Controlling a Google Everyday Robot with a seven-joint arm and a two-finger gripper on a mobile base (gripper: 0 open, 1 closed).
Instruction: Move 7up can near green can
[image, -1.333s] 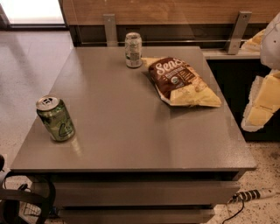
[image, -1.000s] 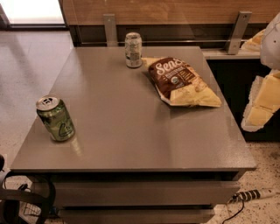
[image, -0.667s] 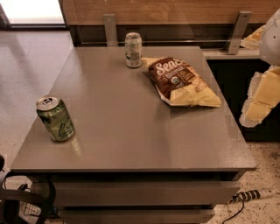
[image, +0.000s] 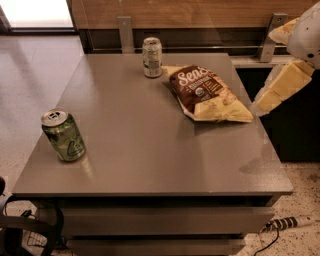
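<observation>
Nearest the camera, on the speckled floor at the lower right, lies a white power strip (image: 289, 222) with its cable. Above it runs the front edge of the grey table (image: 150, 155). The green can (image: 64, 136) stands upright near the table's front left corner, its silver top tilted slightly toward the viewer, with nothing touching it.

Farther back and right of centre lies a brown and yellow chip bag (image: 210, 94), flat on the table, with its near end pointing toward the right edge. Just beyond the table's right edge, beside that end of the bag, the pale cream gripper (image: 266, 101) hangs in the air, angled down and left from the arm at the frame's right side. It holds nothing that can be seen, and it is spread wide open.

At the far edge of the table stands the 7up can (image: 152, 57), upright, just left of the chip bag's far corner and well apart from the green can. Behind it rises a wooden wall panel (image: 200, 14) with two metal brackets.
</observation>
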